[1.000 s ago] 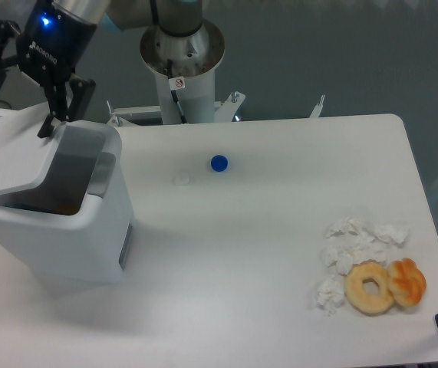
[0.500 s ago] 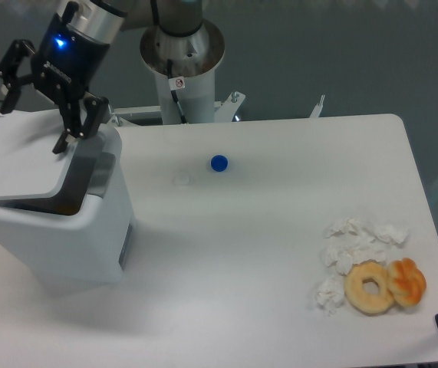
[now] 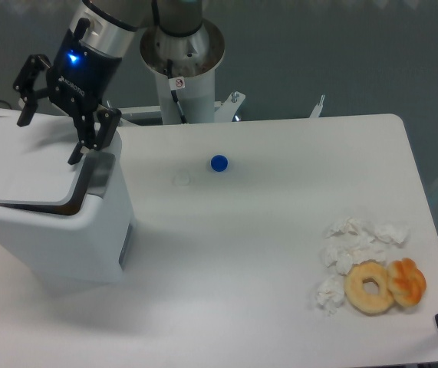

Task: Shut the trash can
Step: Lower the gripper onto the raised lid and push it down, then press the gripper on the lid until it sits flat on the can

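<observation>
I held the gripper [image 3: 48,123] spread open directly above the trash can [image 3: 57,215] lid [image 3: 19,161], not yet shut.

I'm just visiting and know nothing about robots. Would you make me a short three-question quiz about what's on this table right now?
1. True or false: the trash can's lid is fully shut.
2. Which lies nearest the doughnut? A) blue cap B) crumpled tissues C) trash can
3. Are the fingers of the gripper spread apart or pinched together?

Key
1. False: a dark gap shows under the lid's right edge.
2. B: the crumpled tissues sit right beside it; the blue cap is mid-table.
3. Spread apart, above the lid.
</observation>
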Motion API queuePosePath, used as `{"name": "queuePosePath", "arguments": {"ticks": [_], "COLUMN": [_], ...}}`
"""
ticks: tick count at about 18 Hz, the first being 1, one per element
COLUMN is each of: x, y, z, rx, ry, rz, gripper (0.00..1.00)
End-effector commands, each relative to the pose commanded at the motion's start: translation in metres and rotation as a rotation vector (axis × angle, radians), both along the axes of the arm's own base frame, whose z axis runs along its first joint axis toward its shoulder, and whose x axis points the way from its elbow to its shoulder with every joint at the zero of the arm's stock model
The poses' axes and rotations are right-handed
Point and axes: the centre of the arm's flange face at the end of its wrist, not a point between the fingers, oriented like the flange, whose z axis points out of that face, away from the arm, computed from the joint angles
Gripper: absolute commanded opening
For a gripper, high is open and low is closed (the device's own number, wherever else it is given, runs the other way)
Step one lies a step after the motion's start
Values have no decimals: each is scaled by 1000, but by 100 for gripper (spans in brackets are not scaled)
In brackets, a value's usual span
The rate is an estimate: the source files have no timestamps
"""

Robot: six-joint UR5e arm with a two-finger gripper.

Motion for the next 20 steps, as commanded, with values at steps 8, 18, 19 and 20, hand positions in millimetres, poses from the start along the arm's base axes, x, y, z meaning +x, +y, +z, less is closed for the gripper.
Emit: {"name": "queuePosePath", "arguments": {"ticks": [8,18,19,20], "x": [2,0,0,0], "y": [-1,1,1,1], "z": [-13,-16,-16,-16], "rx": [-19,-26,-26,-27], "ry": [-16,-19,-19,-20], "rz": [-2,-1,-1,-1], "gripper": [100,100,100,100]}}
